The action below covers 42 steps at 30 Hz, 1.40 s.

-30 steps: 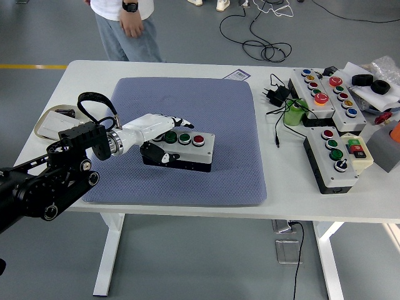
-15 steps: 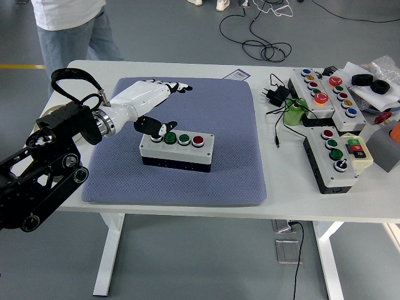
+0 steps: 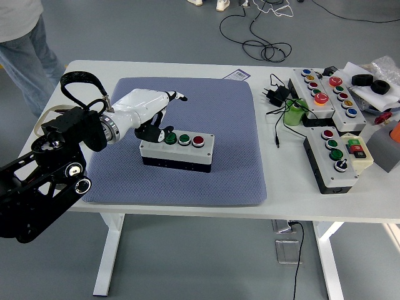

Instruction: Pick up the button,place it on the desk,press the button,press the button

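A grey button box (image 3: pixel 177 150) with a black base lies on the blue-grey mat (image 3: pixel 225 125). It carries two green buttons (image 3: pixel 170 137) and a red button (image 3: pixel 199 140) on top. My left hand (image 3: pixel 164 114), white with black fingertips, hovers over the box's left end. Its index finger is stretched out, the other fingers are curled in, and it holds nothing. Its thumb (image 3: pixel 154 130) points down right beside the left green button; I cannot tell whether it touches it. My right arm is out of view.
Several more button boxes (image 3: pixel 327 92) (image 3: pixel 337 159) lie at the right, with a green roll (image 3: pixel 294 115), a black plug (image 3: pixel 277 95) and cables. A tray (image 3: pixel 53 120) lies at the left edge. A person's legs (image 3: pixel 25 56) stand at the far left corner.
My left hand rose from the box's left end with its fingers spread, stayed up and curled in all but its index finger. The person walked off to the left.
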Tool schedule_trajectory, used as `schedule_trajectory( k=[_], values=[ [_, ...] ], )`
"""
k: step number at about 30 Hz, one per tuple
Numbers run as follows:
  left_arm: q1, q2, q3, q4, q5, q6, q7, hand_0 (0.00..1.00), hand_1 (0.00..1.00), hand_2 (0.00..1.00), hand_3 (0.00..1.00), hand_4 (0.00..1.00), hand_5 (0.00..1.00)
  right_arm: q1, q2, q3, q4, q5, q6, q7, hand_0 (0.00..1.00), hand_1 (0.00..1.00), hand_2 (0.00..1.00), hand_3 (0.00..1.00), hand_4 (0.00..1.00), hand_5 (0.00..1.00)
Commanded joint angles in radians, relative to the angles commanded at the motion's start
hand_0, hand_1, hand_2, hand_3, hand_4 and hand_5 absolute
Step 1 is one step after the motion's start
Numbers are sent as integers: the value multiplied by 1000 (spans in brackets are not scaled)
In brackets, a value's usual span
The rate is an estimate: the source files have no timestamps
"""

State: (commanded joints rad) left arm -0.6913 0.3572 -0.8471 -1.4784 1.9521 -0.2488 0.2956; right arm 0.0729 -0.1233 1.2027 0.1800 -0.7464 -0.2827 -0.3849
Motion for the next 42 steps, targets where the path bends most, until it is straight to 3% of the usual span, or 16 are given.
schedule_trajectory(
  k=[1,2,12,42],
  values=[
    [-4,-2,13,6,-1,-3,1,10,2,32,823,466,2,1,0,-1,0,1,0,0,643,507,547,588,240,341],
    [-6,-4,20,10,-3,-5,2,15,2,24,827,403,2,1,0,-2,0,0,0,0,643,507,547,588,240,341],
    [-23,-15,97,39,-33,-19,8,20,2,25,825,391,2,3,0,-1,0,-2,1,0,643,507,547,588,240,343],
    [-24,-12,144,96,-30,-29,14,25,2,22,794,373,2,5,-1,1,0,-1,0,2,643,507,547,588,240,342]
  ],
)
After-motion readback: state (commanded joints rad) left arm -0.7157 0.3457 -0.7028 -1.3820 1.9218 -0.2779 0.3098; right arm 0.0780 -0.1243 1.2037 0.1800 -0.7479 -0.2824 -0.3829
